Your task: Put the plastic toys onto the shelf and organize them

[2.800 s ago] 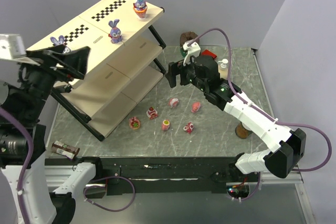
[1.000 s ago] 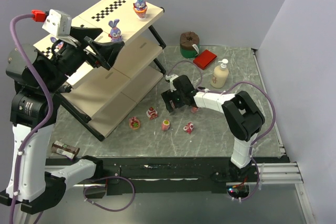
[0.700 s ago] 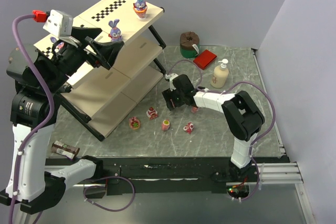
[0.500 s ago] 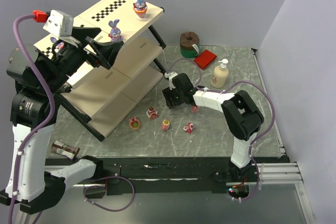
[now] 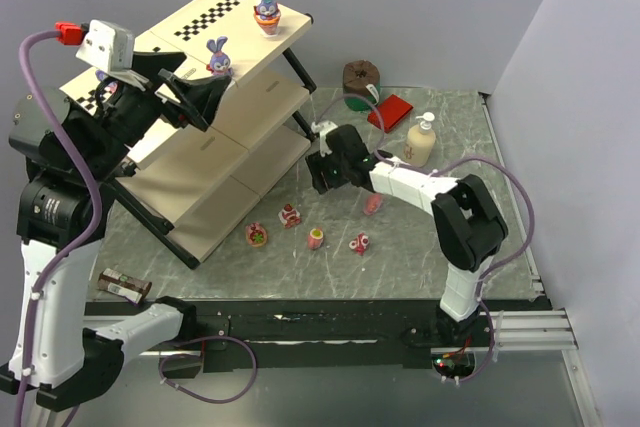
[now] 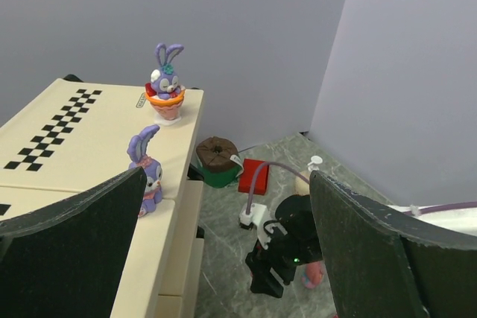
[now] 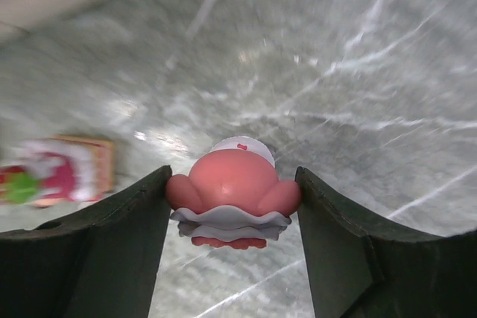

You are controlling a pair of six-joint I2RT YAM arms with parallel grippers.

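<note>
My right gripper (image 5: 320, 175) hangs above the table beside the shelf (image 5: 247, 51), shut on a pink plastic toy (image 7: 234, 184) with a white frilled base. The toy is off the marble, pinched between both fingers, and my gripper hides it in the top view. Several other toys lie on the table: pink ones (image 5: 372, 204) (image 5: 316, 238) and red-pink ones (image 5: 290, 215) (image 5: 257, 236) (image 5: 359, 243). Three purple bunnies (image 5: 266, 9) (image 5: 219, 57) stand on the shelf's top board. My left gripper (image 5: 188, 97) hovers open over that board, holding nothing.
A brown and green tin can (image 5: 360, 83), a red box (image 5: 389, 112) and a cream pump bottle (image 5: 420, 141) stand at the back of the table. A small dark item (image 5: 125, 285) lies at the front left. A red cake-like toy (image 7: 52, 169) sits left of the held one.
My right gripper has closed on the pink toy and lifted it off the table, moving back toward the shelf. The left arm has moved a little sideways.
</note>
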